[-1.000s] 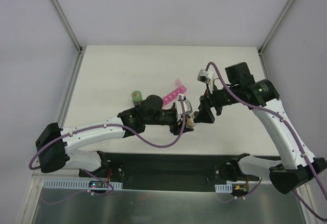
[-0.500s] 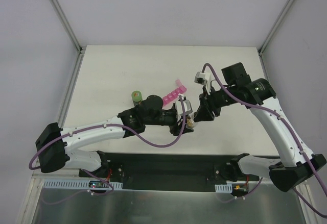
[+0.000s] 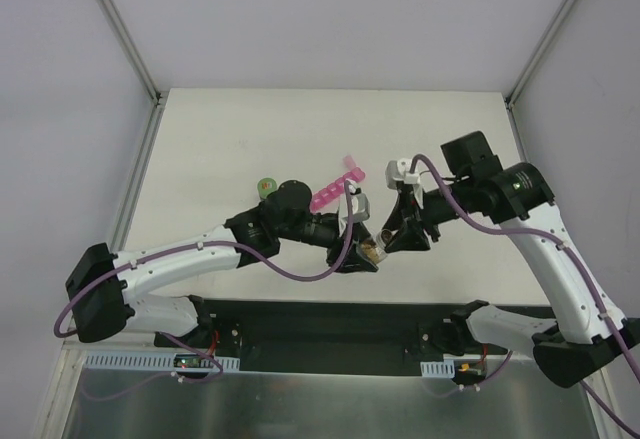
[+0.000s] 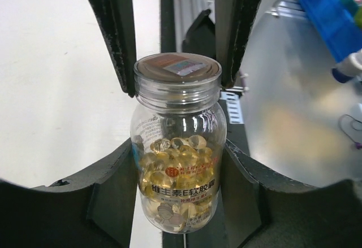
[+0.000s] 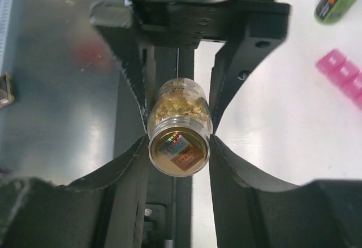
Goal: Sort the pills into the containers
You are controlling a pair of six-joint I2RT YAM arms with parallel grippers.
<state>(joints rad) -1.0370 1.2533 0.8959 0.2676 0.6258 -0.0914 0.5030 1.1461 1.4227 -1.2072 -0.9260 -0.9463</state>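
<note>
I am looking down on a pale, cream bench (image 3: 250, 139) boxed in by plain white walls with grey frame posts running up at the far corners. A black base plate (image 3: 330, 324) along the near edge carries both arms, and in front of it lies a sheet of dull metal (image 3: 320, 399).

The left arm (image 3: 190, 259) and the right arm (image 3: 560, 259) reach inward and meet over the near-middle of the bench. Between them is the small clear bottle (image 3: 372, 251), held off the surface. The left jaws are closed around its body, as both wrist views show. The right jaws are closed on its threaded neck, just under the flat sealed top with its shiny sticker.

The pink pill organizer (image 3: 335, 191) lies on the bench beyond the left wrist, well apart from the bottle. Most of its length shows from above, with one lid (image 3: 350, 164) tipped up at the far end. I cannot count its compartments from here, and in the right wrist view it is cut off by the frame edge (image 5: 342, 75). The green bottle (image 3: 265, 186) is mostly hidden behind a left arm joint.

The pills (image 4: 178, 169) are all inside the clear bottle (image 4: 178, 146), a heap of amber capsules filling roughly half of it. The label print names them as vitamin E soft capsules. A blue shape (image 4: 325, 11) in the left wrist view is too blurred to identify.
</note>
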